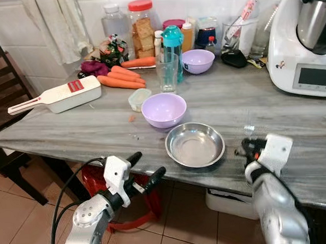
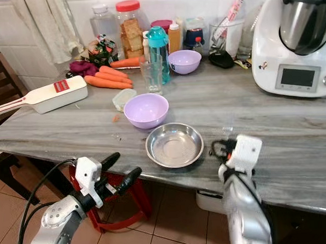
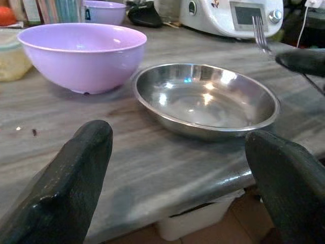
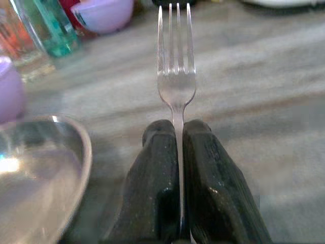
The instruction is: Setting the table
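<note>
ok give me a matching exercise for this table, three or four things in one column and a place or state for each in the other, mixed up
Things:
1. silver metal fork
2. shiny round steel bowl
3. orange carrots
4. white slicer with a red label

Places or states:
A. lying by the table's left end
B. clamped between the right gripper's black fingers
C. near the table's front edge, empty
D. piled toward the back, near the jars

Pairs: 1-B, 2-C, 3-D, 4-A
</note>
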Controlling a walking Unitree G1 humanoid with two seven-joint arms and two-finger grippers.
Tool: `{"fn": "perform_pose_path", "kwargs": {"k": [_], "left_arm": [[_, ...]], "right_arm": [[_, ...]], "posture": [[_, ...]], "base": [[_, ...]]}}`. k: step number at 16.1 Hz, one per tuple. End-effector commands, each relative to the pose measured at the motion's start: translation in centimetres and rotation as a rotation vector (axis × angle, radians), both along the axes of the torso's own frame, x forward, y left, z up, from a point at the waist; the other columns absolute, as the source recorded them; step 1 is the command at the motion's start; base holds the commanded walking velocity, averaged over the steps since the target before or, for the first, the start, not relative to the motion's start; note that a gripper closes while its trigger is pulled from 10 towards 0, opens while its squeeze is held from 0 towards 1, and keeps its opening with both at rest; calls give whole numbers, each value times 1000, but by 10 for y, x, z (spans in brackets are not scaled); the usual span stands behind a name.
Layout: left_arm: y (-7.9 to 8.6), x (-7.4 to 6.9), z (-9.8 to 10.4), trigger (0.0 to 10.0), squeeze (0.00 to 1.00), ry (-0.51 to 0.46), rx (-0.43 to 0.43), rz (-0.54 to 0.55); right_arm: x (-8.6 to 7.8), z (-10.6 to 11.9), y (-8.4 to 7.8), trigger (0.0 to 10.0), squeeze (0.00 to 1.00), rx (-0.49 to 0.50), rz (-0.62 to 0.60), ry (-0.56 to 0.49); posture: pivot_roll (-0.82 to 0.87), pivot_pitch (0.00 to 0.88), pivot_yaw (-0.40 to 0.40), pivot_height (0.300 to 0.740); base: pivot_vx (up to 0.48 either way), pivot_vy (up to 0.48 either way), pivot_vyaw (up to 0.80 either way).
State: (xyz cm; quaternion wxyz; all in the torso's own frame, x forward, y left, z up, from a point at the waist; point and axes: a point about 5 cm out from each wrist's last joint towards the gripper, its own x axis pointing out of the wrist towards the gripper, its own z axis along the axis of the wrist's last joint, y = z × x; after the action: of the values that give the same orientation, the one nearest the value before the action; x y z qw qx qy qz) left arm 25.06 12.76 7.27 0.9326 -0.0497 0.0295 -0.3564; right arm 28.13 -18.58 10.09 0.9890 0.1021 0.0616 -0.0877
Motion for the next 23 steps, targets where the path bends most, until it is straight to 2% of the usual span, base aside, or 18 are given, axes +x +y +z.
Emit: {"fn": "perform_pose_path", "kwargs": {"k": [1, 6, 9, 12, 15, 23], "left_arm": [[-1, -1, 3, 10000, 0, -14, 9, -29], [-4, -5, -1, 10000, 0, 3, 10, -58], [-4, -6, -5, 10000, 0, 11, 9, -67], [-5, -6, -7, 10000, 0, 14, 10, -73], [-6, -7, -10, 10000, 0, 26, 0, -102], [-7, -8, -11, 10000, 0, 31, -5, -131]], "right_arm": [[5, -5, 3, 10000, 0, 17, 26, 44], [15, -18, 29, 10000, 0, 43, 99, 109], [19, -21, 37, 10000, 0, 57, 115, 131], [21, -23, 40, 10000, 0, 55, 119, 138], [19, -30, 35, 10000, 0, 20, 86, 182], [18, -32, 27, 10000, 0, -4, 48, 187]], "posture": [[-48, 0, 43, 740], [-43, 0, 36, 740], [-43, 0, 40, 740], [-43, 0, 40, 740], [-42, 0, 44, 740], [-43, 0, 49, 740]], "base": [[0, 0, 0], [0, 0, 0], [0, 0, 0], [0, 0, 0], [0, 0, 0], [0, 0, 0]]}}
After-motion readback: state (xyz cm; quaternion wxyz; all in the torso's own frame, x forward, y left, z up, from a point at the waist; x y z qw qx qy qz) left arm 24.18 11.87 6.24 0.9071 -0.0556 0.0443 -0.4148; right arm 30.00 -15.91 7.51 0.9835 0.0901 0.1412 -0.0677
